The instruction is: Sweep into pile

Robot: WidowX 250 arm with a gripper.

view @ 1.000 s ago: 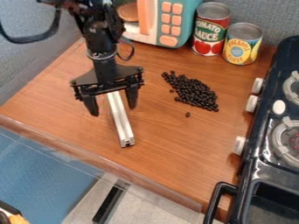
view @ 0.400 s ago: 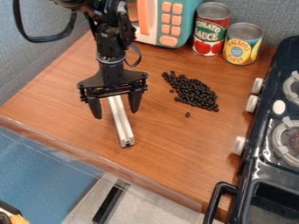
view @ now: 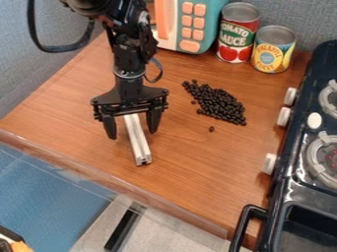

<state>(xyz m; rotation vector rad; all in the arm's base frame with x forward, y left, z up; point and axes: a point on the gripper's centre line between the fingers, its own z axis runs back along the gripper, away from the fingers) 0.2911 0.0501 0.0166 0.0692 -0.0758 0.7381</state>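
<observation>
Camera view: note gripper (view: 132,134) with jaws apart, astride metal bar (view: 139,147); see black beans (view: 221,105) in loose patch between bar and stove (view: 294,170), with stray bean (view: 211,129) just outside. Judge grasp, sweep and tighter pile as undone.

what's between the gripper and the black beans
In the camera view, the stretch between the gripper and the black beans is bare wooden counter, with nothing lying on it.
</observation>
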